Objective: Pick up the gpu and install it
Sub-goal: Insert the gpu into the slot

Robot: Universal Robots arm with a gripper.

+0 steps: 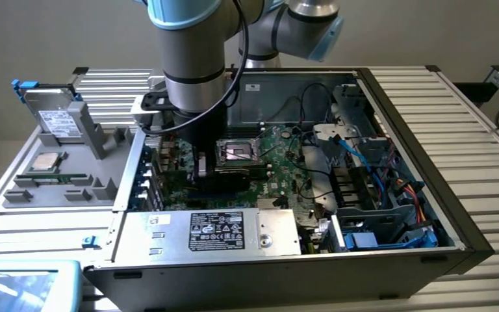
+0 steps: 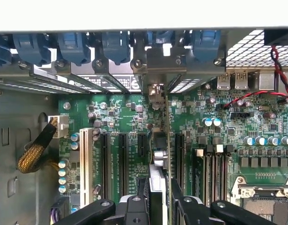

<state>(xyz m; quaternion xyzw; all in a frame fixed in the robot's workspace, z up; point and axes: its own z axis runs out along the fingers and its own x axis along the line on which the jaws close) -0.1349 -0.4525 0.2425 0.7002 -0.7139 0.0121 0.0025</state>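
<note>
Tool with gpu inside computer case

Silver metal edges the gpu, clasped by the matt black gripper; the motherboard gleams glossy green (the latches blue plastic), the case dull grey metal.

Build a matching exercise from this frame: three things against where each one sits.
Things:
1 gpu
2 hard drive
3 CPU socket

Places:
A on the grey tray outside the case
B on the motherboard inside the case
C edge-on between the fingers, at the expansion slots

Pairs: 1-C, 2-A, 3-B
</note>
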